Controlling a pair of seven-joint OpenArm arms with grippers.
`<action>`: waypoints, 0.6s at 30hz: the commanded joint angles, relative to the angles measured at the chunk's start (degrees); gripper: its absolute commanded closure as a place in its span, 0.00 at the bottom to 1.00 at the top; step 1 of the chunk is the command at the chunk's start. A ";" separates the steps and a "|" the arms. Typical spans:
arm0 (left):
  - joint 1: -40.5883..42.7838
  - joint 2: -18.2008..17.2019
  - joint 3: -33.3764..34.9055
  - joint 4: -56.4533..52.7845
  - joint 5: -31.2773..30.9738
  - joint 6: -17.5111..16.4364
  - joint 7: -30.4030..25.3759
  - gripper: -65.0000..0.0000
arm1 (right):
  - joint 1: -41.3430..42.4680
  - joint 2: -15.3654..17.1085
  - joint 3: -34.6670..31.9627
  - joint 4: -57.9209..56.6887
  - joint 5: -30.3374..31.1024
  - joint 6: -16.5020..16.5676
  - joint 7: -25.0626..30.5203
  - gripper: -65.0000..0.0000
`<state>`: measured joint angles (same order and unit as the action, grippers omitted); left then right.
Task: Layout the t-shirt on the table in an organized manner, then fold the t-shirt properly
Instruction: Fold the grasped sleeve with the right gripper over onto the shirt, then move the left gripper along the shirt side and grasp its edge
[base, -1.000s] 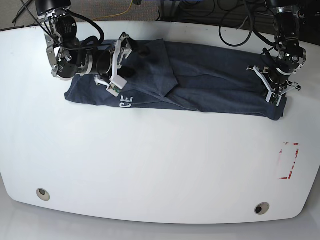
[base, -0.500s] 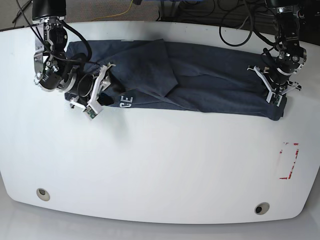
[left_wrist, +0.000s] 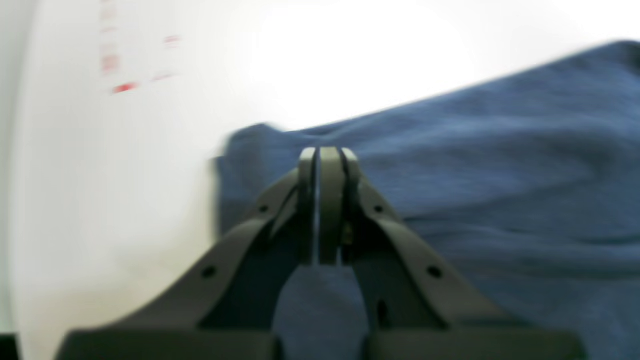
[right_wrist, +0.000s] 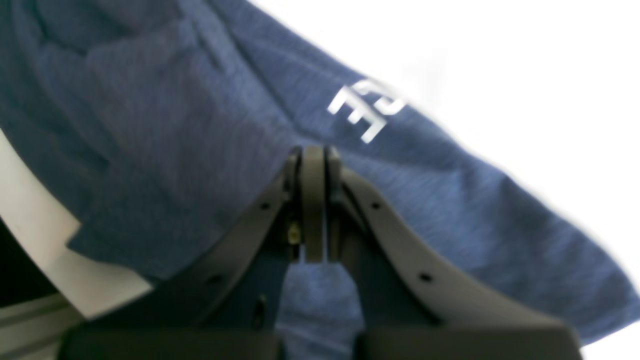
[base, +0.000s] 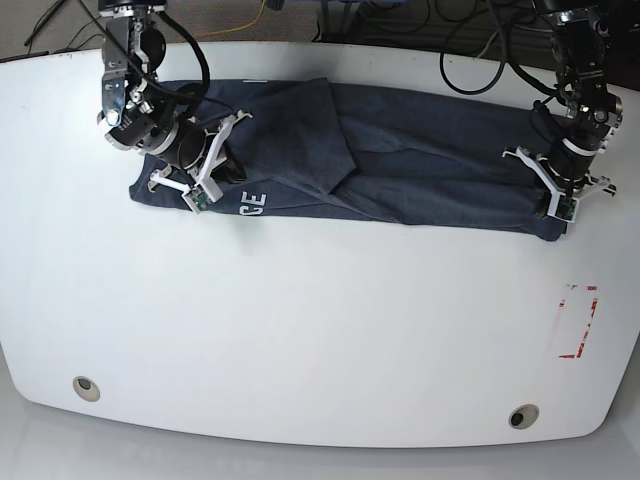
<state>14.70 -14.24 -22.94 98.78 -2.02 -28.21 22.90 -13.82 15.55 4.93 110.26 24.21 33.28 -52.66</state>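
Now I'm seeing the t-shirt (base: 400, 170) lying lengthwise across the frame's top, the right gripper (base: 197, 170) and left gripper (base: 556, 188) closed over opposite ends; grip unclear.

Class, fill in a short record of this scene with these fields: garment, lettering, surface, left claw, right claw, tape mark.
garment: t-shirt, dark blue-grey, lying bunched in a long strip across the far side
lettering: white letters "GE" showing near one end
surface: glossy white table
left claw: shut, over the shirt's end
right claw: shut, over the shirt's other end
tape mark: red outline on the table, apart from the shirt
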 joint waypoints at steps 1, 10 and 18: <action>-0.59 0.22 -3.21 0.16 -0.48 0.56 -4.04 1.00 | -0.90 0.05 -0.67 0.91 -3.85 0.35 2.95 1.00; -3.49 0.75 -8.84 -3.44 -0.57 0.56 1.32 0.94 | -1.78 -2.50 -1.54 -6.30 -8.95 0.35 7.61 1.00; -7.89 0.83 -13.76 -3.53 -0.84 0.21 11.08 0.55 | -1.60 -2.14 -1.54 -12.81 -9.04 0.35 12.18 1.00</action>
<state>8.32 -12.62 -36.42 94.35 -1.96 -27.88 35.03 -15.90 13.06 3.29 97.78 15.51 33.71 -40.69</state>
